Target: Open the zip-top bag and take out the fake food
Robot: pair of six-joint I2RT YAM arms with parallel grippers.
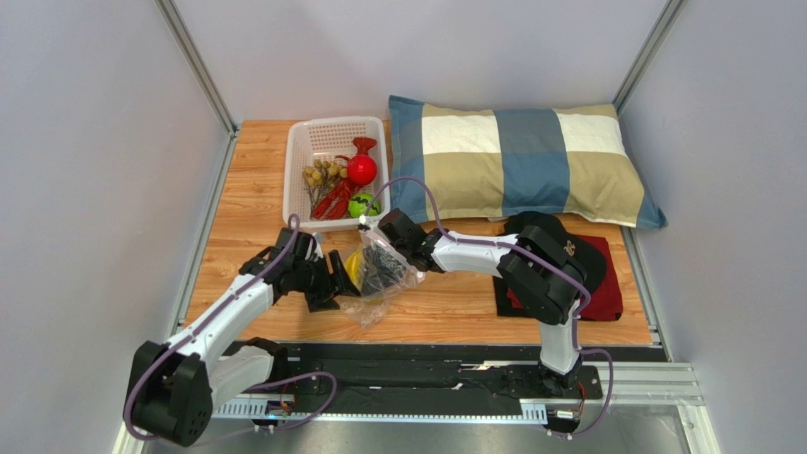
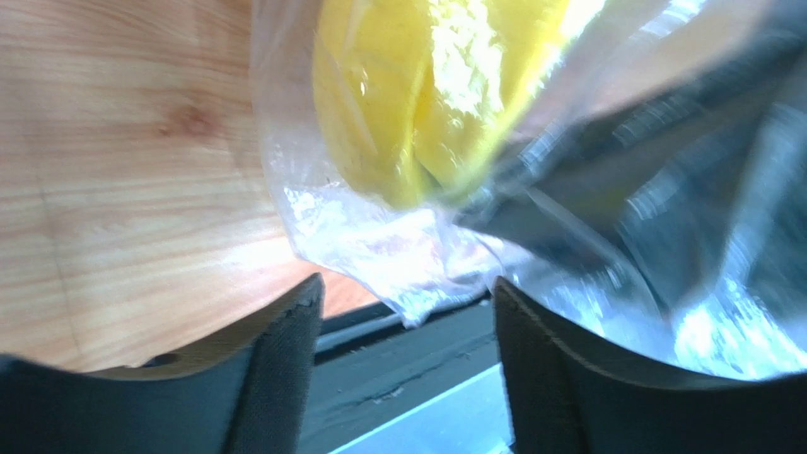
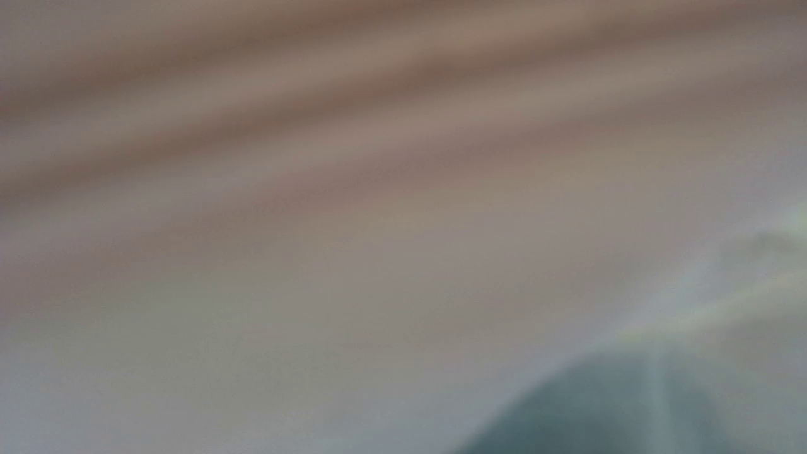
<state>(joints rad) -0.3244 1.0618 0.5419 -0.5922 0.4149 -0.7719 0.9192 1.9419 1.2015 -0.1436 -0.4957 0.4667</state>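
Note:
The clear zip-top bag (image 1: 379, 284) lies crumpled on the wooden table between my two grippers, with the yellow banana bunch (image 1: 353, 268) inside it. In the left wrist view the banana (image 2: 426, 85) shows through the plastic (image 2: 379, 246). My left gripper (image 2: 405, 286) is open, and a lower edge of the bag hangs between its fingertips (image 2: 284, 350) unclamped. In the top view it (image 1: 333, 282) sits at the bag's left side. My right gripper (image 1: 383, 263) reaches into the bag from the right. Its wrist view is blurred by plastic, so its jaws are hidden.
A white mesh basket (image 1: 301, 142) at the back holds a red round fruit (image 1: 361, 168), a green ball (image 1: 362, 205), a red toy lobster (image 1: 333, 199) and a brownish cluster (image 1: 320, 175). A checked pillow (image 1: 521, 156) lies back right. A black cap (image 1: 559, 246) rests on dark red cloth (image 1: 606, 288).

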